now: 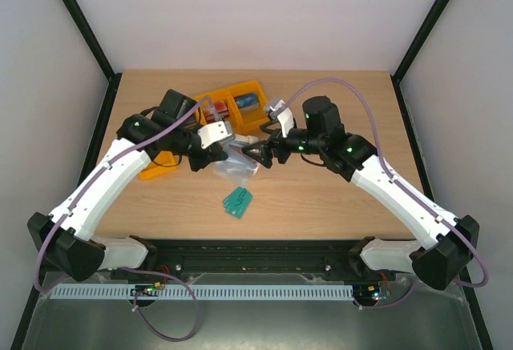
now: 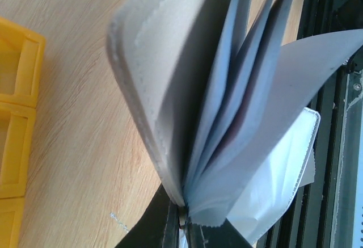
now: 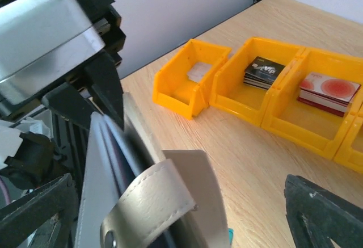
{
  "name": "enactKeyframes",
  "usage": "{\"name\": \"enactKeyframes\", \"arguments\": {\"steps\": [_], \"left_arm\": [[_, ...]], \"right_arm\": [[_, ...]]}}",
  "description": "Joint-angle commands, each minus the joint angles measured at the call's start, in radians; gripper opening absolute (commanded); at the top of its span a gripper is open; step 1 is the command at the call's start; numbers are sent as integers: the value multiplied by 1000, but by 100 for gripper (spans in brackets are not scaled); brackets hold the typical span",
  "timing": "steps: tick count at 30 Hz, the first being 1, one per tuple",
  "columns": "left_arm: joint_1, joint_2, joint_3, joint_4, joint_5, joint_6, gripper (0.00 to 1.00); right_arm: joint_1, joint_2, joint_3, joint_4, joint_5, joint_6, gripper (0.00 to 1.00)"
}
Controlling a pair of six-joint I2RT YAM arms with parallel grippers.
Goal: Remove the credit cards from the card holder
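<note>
My left gripper is shut on the card holder at its spine and holds it above the table. The beige cover and pale blue-grey pockets fan open. A dark reddish credit card edge shows faintly between two inner leaves. My right gripper stands wide open right at the holder's free edge. In the right wrist view, the card holder and its snap tab sit between the spread fingers without being pinched. Teal-green cards lie fanned on the table below.
A row of yellow bins stands behind the grippers, some holding card stacks. Another yellow bin lies under the left arm. The table's near edge meets a black rail.
</note>
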Motion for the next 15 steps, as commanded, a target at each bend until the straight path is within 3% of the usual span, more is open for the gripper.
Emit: {"name": "enactKeyframes", "arguments": {"steps": [1, 5, 12, 13, 15], "left_arm": [[-2, -6, 32, -60, 12, 43, 2], [-10, 5, 40, -56, 9, 48, 2], [-17, 25, 43, -35, 57, 22, 2], [-17, 25, 42, -34, 56, 23, 2], [-16, 23, 40, -35, 54, 25, 2]], "right_arm": [[2, 44, 85, -119, 27, -80, 94], [4, 71, 93, -146, 20, -83, 85], [25, 124, 95, -183, -55, -80, 79], [28, 128, 94, -182, -49, -76, 74], [33, 134, 93, -179, -29, -65, 55]]}}
